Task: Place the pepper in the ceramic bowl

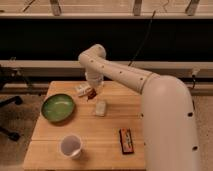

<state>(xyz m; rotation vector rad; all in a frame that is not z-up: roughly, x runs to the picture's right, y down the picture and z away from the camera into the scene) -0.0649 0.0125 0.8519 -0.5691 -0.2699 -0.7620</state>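
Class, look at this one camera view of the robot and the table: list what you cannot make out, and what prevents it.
- Gripper, at the table's far edge: too small and blurry to make out clearly.
- Pepper: only a dark red bit shows at the gripper; too small to tell whether it is held.
- Black-and-red box: label too small to read.
- Ceramic bowl: nothing visible inside.

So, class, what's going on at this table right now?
A one-armed robot is working over a wooden table. Its gripper is raised near the table's back edge, right at a small dark red pepper beside a small white item. The green bowl sits to the left with no pepper in it yet. A white packet, a cup and a black-and-red box lie untouched.
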